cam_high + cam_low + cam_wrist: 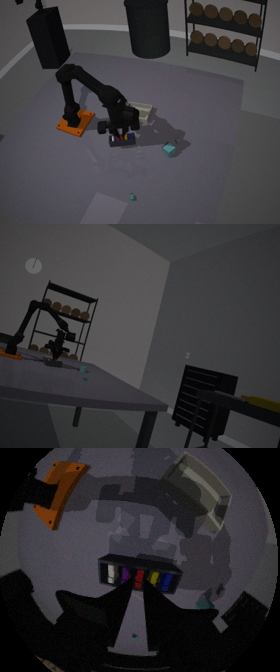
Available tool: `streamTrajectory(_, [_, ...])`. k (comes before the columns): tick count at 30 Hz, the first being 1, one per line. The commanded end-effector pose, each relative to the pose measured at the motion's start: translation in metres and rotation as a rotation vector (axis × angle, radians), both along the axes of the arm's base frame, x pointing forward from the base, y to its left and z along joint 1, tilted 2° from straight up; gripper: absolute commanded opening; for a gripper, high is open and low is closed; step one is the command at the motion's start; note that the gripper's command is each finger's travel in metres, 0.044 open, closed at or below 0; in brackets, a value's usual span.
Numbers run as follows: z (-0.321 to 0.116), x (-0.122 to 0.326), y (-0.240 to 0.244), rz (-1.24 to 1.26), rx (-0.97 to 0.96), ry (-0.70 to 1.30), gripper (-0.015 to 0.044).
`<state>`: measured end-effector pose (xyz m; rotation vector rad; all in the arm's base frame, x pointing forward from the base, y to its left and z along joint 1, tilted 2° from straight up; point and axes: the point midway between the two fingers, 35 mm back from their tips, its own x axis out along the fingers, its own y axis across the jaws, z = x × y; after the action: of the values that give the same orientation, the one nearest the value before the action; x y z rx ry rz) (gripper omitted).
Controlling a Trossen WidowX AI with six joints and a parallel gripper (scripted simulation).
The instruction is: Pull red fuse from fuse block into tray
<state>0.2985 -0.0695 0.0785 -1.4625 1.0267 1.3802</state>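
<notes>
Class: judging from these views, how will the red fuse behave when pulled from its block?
The red fuse looks short and blocky, so probably stiff and light. Seated between close neighbours in the fuse block, it likely resists tipping but leaves little margin. The hand, set narrow and holding nothing, hovers above it.

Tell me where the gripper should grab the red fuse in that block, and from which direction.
Grip the red fuse by its exposed top, coming straight down from above. It stands upright in the middle of the row in the fuse block, close between the purple fuse and yellow fuse, so only its top is free. The gripper hangs just above, holding nothing.
</notes>
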Motion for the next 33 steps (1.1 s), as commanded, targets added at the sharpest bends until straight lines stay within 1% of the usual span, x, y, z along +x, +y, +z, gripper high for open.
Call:
streamTrajectory(1, [-0.001,0.0,0.0,0.005,0.004,-0.002,0.0074])
streamTrajectory(23, [-0.011,0.001,0.0,0.005,0.004,-0.002,0.0074])
streamTrajectory(33, [-0.01,0.001,0.0,0.001,0.0,-0.001,0.0007])
